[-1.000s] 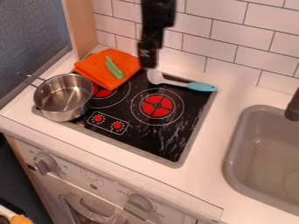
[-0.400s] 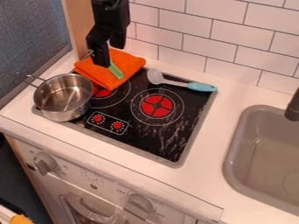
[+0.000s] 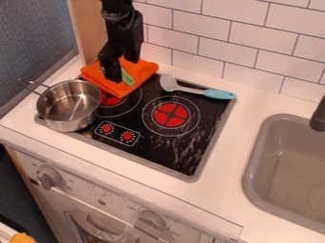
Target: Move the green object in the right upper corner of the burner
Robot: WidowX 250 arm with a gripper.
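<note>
The pot (image 3: 68, 105) at the left is smooth, shiny metal, and the stove top (image 3: 190, 149) beside it looks glossy, with pale streaks of reflection toward its near right part. The orange cloth (image 3: 145, 70) at the far left has a soft, matt look, while the spoon's blue handle (image 3: 219, 94) looks like smooth plastic. The far wall's white tiles (image 3: 254, 41) look smooth, and the sink (image 3: 254, 175) at the right has a dull grey finish.

1. Gripper (image 3: 122, 70) hides part of green object (image 3: 128, 78) at cooktop's (image 3: 158, 154) back left.
2. Sink (image 3: 253, 159), right of cooktop: cropped.
3. Faucet (image 3: 319, 116), same side: cropped.
4. Orange thing (image 3: 23, 238), front left of cooktop: cropped, I can't identify it.
</note>
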